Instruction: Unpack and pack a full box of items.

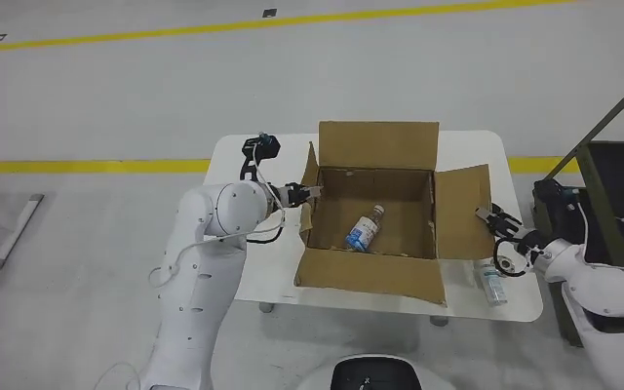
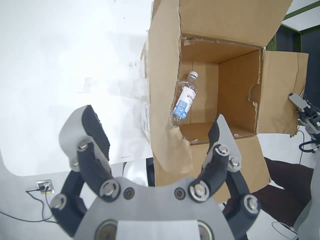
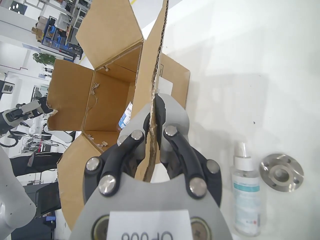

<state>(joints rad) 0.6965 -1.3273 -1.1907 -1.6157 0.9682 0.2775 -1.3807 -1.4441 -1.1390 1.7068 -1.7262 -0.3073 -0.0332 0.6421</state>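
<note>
The right gripper [image 3: 154, 109] was pressed together on the ragged edge of the box's right flap [image 3: 160, 38], with the cardboard pinched between its pads. The left gripper [image 2: 152, 133] stood spread wide astride the left flap [image 2: 163, 76], one finger outside the box [image 1: 370, 275] and the other on its inner side, clamping nothing. Beyond that inner finger, down on the box floor, a water bottle [image 2: 185, 96] lay on its side with its cap end farther from the gripper. It looked like thin clear plastic, probably light and a little slick, apt to roll and to dent under a hard squeeze. The labelled middle of the barrel, taken across its width, seemed the best hold. The flaps were torn, soft corrugated board that would likely bend rather than carry the box, so a grip there would serve only to hold it open or steady. Beside the right gripper, outside the box, a spray bottle [image 3: 245, 186] lay on the table [image 3: 262, 126] with a metal flange [image 3: 281, 172] just next to it; the flange was probably heavy, stiff and smooth. The table was white, flat and glossy, so things might slide on it. Around it lay grey floor [image 1: 146, 88] with yellow lines [image 1: 292, 19], and shelving [image 3: 57, 33] stood far beyond the box.
</note>
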